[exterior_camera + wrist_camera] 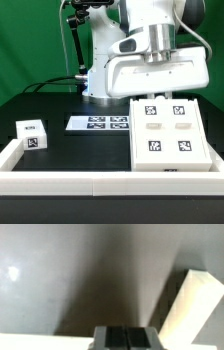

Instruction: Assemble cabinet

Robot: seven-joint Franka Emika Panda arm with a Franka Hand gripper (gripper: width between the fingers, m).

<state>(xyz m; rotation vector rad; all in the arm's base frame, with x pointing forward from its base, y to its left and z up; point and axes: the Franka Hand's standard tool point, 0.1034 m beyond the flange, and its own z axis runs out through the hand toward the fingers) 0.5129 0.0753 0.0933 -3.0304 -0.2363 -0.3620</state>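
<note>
Though only their tips show in the wrist view, the fingers [109, 337] of the gripper [125, 336] stand pressed together with a thin seam between them, gripping nothing but touching the cabinet's raised edge. Beyond them lies the dark table [70, 286], with a white slab edge [190, 308] to one side. In the exterior view the arm [150, 40] hangs over the cabinet [172, 135], which is tilted up at the exterior view's right. The marker board [100, 122] sits just beside it, and a small white cube [33, 135] lies well apart at the left.

We see the cabinet [170, 135]: white box tilted up at the exterior view's right, four tags showing.
</note>
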